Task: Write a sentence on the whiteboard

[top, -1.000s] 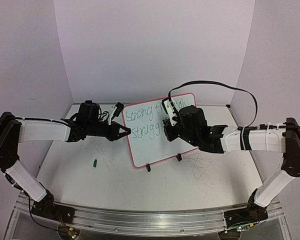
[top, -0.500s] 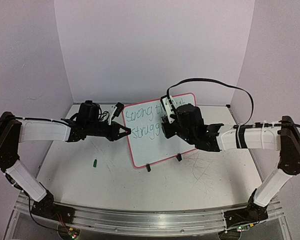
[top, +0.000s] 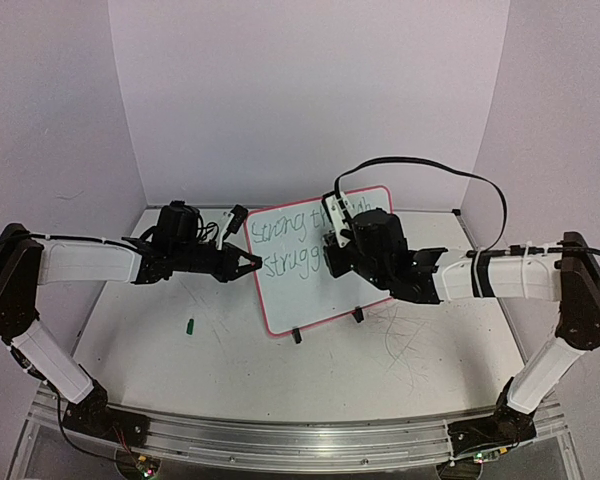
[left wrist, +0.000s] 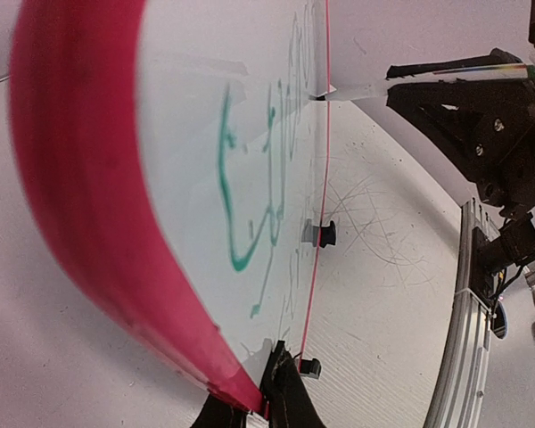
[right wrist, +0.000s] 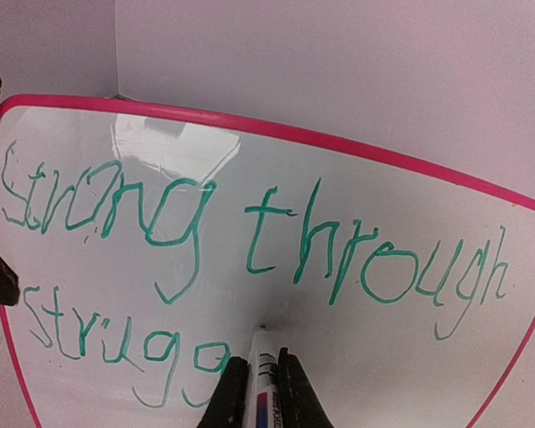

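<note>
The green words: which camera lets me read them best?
The right wrist view: the sentence faces it, big and readable. The top view shows it small, partly behind the right arm. The left wrist view sees the whiteboard slantwise, letters squashed.

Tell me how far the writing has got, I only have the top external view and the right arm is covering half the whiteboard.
Observer: In the right wrist view the sentence reads "Strong through" on top and "strugg" below.
Operator: Is the pen on the board?
Observer: Yes, the marker tip appears to touch the whiteboard just right of the last g, with the right gripper shut on it.
Operator: And the left arm?
Observer: The left wrist view shows the left gripper pinching the board's pink-red rim.
</note>
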